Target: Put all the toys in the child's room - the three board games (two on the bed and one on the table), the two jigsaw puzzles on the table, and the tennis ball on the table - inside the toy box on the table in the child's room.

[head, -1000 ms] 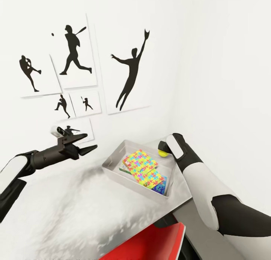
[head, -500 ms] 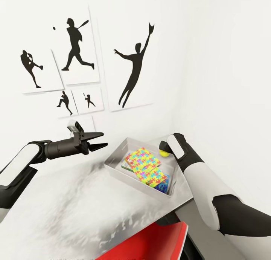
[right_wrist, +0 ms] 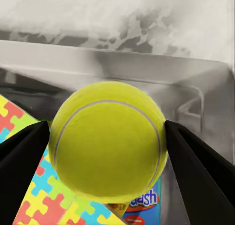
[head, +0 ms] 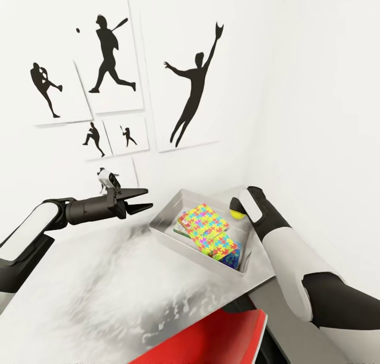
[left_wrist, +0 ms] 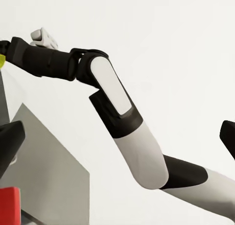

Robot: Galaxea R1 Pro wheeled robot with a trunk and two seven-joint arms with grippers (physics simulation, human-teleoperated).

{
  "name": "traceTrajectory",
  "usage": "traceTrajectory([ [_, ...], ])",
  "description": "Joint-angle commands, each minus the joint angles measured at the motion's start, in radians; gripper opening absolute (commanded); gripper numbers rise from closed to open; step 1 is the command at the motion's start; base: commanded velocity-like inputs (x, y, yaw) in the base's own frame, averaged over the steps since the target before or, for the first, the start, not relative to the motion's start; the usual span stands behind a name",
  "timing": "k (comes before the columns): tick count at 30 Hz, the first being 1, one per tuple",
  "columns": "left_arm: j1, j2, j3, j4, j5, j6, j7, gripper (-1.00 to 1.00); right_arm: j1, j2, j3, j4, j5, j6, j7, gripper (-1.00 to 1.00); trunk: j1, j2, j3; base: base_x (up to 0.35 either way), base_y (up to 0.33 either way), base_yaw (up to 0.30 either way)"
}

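Above the toy box point(head: 171, 232) on the desk point(head: 95, 295), the right gripper point(right_wrist: 105, 137) clasps the tennis ball point(head: 237, 213) over the jigsaw puzzles point(head: 208, 232); releasing it comes next. Left gripper point(head: 141, 199) hangs unclenched, empty.

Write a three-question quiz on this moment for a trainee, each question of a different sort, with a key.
1. True or false: the right gripper is shut on the tennis ball.
2. Multiple choice: what lies in the toy box? A) jigsaw puzzles on top of other boxes B) a red chair C) nothing
3. Fill in: the left gripper is ____ and carries nothing.

Key
1. True: a finger presses each side of the ball, above the box.
2. A
3. open
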Motion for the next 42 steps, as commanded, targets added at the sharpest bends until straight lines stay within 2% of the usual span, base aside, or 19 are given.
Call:
traceTrajectory([
  [1, -0.002, 0.001, -0.002, 0.001, -0.007, 0.0, -0.01, 1.0, -0.001, -0.003, 0.004, -0.001, -0.006, 0.001, -0.01, -1.0, 0.001, -0.002, -0.004, 0.0, 0.0, 0.069],
  [9, -0.002, 0.0, -0.002, 0.001, -0.007, 0.0, -0.01, 1.0, 0.0, -0.007, 0.005, -0.001, 0.002, 0.0, -0.009, -1.0, 0.001, -0.002, -0.016, 0.0, 0.0, 0.065],
  [19, -0.002, 0.0, -0.002, 0.001, -0.006, 0.0, -0.01, 1.0, 0.001, -0.008, 0.005, -0.001, 0.003, 0.0, -0.009, -1.0, 0.001, -0.002, -0.018, 0.0, 0.0, 0.008],
  [20, -0.002, 0.0, -0.002, 0.001, -0.006, 0.0, -0.01, 1.0, 0.001, -0.008, 0.005, -0.001, 0.003, 0.0, -0.009, 1.0, 0.001, -0.002, -0.018, 0.0, 0.0, 0.0],
  [36, -0.001, 0.001, -0.004, 0.002, -0.006, 0.0, -0.012, 1.0, 0.006, -0.01, 0.004, -0.021, 0.001, 0.006, -0.012, 1.0, 0.001, -0.002, -0.018, 0.0, 0.0, 0.0],
  [39, 0.0, 0.008, -0.002, 0.002, -0.006, 0.001, -0.014, 1.0, 0.015, -0.01, 0.004, -0.086, 0.0, 0.022, -0.013, 1.0, 0.001, -0.002, -0.018, 0.0, 0.0, 0.0],
  [42, 0.003, 0.013, 0.001, 0.002, -0.006, 0.001, -0.015, 1.0, 0.037, -0.009, -0.004, -0.202, -0.003, 0.095, -0.014, 1.0, 0.001, -0.002, -0.018, 0.0, 0.0, 0.0],
])
